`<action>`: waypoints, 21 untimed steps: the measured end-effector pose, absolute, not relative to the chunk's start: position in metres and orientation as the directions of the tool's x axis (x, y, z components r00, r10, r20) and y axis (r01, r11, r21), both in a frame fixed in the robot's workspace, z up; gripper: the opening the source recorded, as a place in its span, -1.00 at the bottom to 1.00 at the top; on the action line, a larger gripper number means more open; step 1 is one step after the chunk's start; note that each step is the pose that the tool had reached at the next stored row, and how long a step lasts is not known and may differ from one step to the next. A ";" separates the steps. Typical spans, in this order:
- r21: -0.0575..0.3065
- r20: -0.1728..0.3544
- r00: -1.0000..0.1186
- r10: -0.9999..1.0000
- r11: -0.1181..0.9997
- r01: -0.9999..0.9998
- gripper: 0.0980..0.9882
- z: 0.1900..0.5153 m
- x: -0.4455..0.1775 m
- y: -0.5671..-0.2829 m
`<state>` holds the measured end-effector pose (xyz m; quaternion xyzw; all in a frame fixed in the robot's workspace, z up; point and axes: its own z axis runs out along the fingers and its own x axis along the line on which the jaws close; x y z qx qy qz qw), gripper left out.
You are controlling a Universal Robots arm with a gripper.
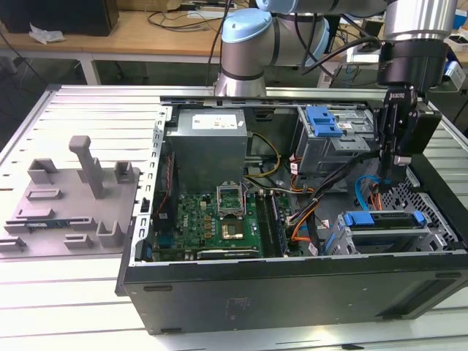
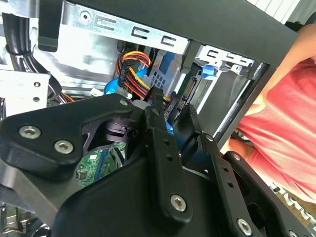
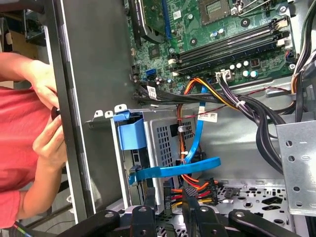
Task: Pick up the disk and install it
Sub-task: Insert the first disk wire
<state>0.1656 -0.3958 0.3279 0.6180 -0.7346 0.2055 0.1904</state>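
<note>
Landmark: green motherboard (image 1: 212,219) in the open black tower case (image 1: 292,292), which is laid on its side.

Task thing: the disk (image 1: 384,223), a flat silver hard drive in a bright blue plastic carrier, is found to the exterior view's right of the motherboard. It lies in the perforated grey metal drive cage (image 3: 165,140).

Hand: the black two-finger gripper (image 1: 387,174) is held just above the disk, apart from it. In both wrist views a gap is seen between its fingers (image 2: 160,128), with cables and other parts beyond. The fingers are parted and nothing is gripped.

Progress (judged): the disk appears to be set into its bay, so pick-up and placement are taken as done.

Not resolved: whether the carrier is fully latched and whether the flat blue data cable (image 3: 197,165) is plugged into the drive. The drive's label cannot be made out. A person's hands (image 3: 47,136), below a red sleeve, are noted outside the case wall, on the far side of the cage from the motherboard.
</note>
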 end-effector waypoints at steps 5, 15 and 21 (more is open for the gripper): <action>-0.067 0.535 -0.164 -0.829 0.151 -0.986 -0.44 0.326 0.165 -0.394; -0.062 0.538 -0.153 -0.829 0.143 -0.988 -0.44 0.326 0.164 -0.391; -0.035 0.542 -0.126 -0.831 0.128 -0.991 -0.44 0.326 0.166 -0.391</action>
